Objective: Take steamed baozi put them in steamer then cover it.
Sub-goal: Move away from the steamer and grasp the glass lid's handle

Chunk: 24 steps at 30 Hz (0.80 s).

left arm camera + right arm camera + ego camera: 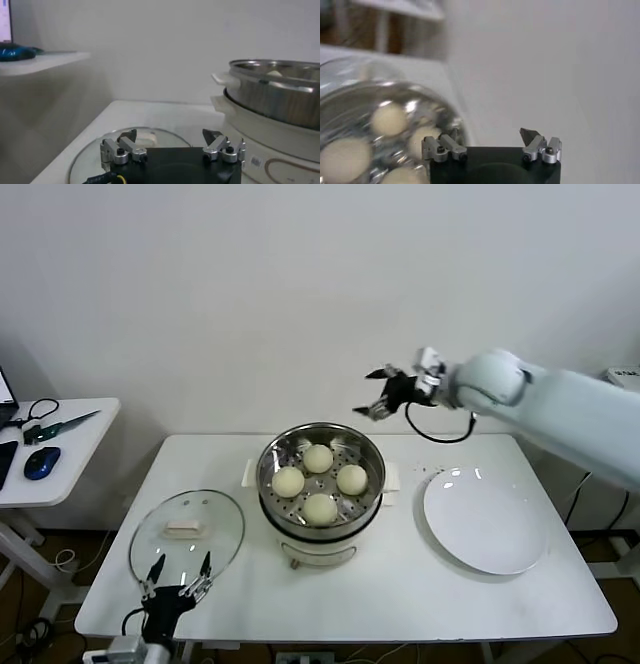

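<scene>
Several cream-white baozi (319, 458) lie in the steel steamer (378, 469) at the table's middle, which stands uncovered. The glass cover (187, 529) with its white handle lies flat on the table to the steamer's left. My left gripper (178, 569) hovers open and empty over the cover's near edge, by the table's front. In the left wrist view that gripper (170, 134) faces the cover (95, 155) with the steamer (280, 95) beside it. My right gripper (385, 392) hangs open and empty, raised behind and right of the steamer. The right wrist view has the gripper (490, 134) above the baozi (389, 119).
A flat white plate (485, 519) lies bare on the table's right side. A small side table (70, 424) at the far left carries a blue mouse (40, 462) and cables. A plain wall runs close behind the table.
</scene>
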Motion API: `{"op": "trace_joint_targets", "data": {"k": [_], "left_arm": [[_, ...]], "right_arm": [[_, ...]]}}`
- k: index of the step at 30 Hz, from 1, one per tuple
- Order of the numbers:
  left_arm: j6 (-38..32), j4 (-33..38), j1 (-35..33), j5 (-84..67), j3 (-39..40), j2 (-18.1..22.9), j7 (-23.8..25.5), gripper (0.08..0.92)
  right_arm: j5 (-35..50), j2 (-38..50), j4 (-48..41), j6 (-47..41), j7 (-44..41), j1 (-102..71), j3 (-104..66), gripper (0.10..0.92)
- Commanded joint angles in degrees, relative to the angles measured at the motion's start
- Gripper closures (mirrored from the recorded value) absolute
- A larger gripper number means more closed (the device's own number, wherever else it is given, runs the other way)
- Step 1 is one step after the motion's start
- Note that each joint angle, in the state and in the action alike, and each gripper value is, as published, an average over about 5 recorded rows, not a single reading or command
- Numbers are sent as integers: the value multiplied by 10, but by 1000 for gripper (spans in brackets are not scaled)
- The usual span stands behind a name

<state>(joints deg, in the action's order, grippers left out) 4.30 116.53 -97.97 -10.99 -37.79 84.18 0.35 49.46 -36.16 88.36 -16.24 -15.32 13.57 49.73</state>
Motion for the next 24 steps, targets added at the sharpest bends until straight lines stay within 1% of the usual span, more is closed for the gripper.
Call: {"op": "trace_joint_targets", "data": {"k": [1,5,9,11,14,18,22,24], "left_arm": [[-26,0,5,7,-2,-8,14,177],[-22,-4,16,9,-6,-17,18,177],[-12,-5,31,26,-6,-23,18,177],[-13,-6,37,46,-6,-25,17,177],[-17,-10,43,101,-3,-30,6,177],[-22,-13,46,197,0,-37,-32,177],[-37,-16,42,278,-12,-46,-40,177],[-53,-22,39,342,-21,-56,-53,177]], "right_arm": [[-129,75,92,70,130,-710,-730,203],[-158,-8,106,147,127,-868,-872,203],[-192,-89,105,229,109,-967,-939,203],[-202,-124,107,254,104,-999,-960,203],[-209,-174,118,282,103,-1033,-980,203],[-225,-239,131,320,103,-1059,-981,203],[-257,-297,131,356,98,-1078,-956,203],[-270,-320,125,370,98,-1084,-939,203]]}}
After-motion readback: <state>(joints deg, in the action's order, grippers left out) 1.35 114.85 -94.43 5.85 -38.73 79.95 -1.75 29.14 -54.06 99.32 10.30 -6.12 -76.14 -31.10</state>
